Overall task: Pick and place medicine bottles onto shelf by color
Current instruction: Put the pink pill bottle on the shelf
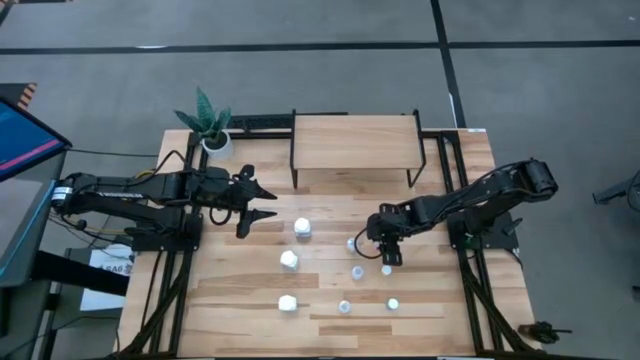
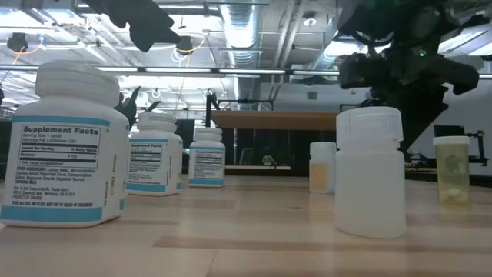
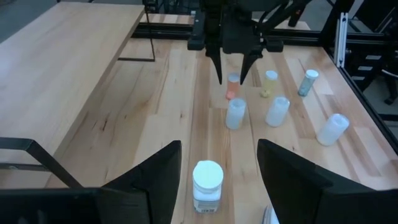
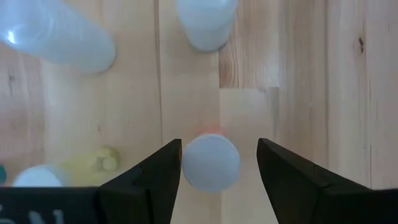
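- nearest your low camera you have a large white bottle with a printed supplement label (image 2: 63, 146), standing upright on the pale wooden plank tabletop (image 1: 240, 300); two more white labelled bottles (image 2: 156, 154) stand behind it in a line running back toward the shelf
- on the right half of the table you see the small translucent bluish bottles (image 3: 277, 111), all standing upright, and near them a yellowish-capped small bottle (image 3: 270, 77) and a green-capped one (image 3: 307, 81)
- your right gripper (image 1: 387, 252) points straight down with its fingers spread wide; a small bottle with a pale round cap and reddish body (image 4: 210, 162) stands between the fingers, and you cannot tell whether either finger touches it
- your left gripper (image 1: 262, 201) hangs above the table's left side, jaws parted and holding nothing, aimed toward one white bottle (image 3: 207, 185)
- farthest back, the small raised light-wood shelf on thin black legs (image 1: 353, 142) carries no bottles; every bottle sits on the tabletop
- a white pot with a green plant (image 1: 212, 124) stands at the far left corner, beside the shelf
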`<state>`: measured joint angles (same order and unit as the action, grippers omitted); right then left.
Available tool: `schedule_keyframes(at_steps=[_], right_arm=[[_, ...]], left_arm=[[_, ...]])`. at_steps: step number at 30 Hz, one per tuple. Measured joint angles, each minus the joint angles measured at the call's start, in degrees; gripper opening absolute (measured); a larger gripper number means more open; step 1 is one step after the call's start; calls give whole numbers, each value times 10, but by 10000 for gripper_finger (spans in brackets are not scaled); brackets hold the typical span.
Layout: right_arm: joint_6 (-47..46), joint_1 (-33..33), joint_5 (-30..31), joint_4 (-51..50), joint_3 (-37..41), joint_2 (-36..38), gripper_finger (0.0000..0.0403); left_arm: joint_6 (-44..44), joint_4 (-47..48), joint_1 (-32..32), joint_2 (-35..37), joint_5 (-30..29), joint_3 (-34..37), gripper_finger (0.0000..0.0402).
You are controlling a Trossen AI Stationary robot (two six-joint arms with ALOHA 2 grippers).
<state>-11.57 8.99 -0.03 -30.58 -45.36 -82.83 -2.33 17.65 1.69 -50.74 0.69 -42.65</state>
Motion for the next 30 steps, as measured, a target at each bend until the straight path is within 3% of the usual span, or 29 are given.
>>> schedule_keyframes(at_steps=[18, 23, 30], right_arm=[[0, -5, -1, -25, -12, 11, 114], [2, -5, -1, -126, -86, 25, 120], [74, -20, 1, -290, -239, 32, 122]], left_arm=[[0, 0, 0, 0, 0, 0, 199], [0, 0, 0, 0, 0, 0, 199], [6, 0, 0, 0, 0, 0, 199]])
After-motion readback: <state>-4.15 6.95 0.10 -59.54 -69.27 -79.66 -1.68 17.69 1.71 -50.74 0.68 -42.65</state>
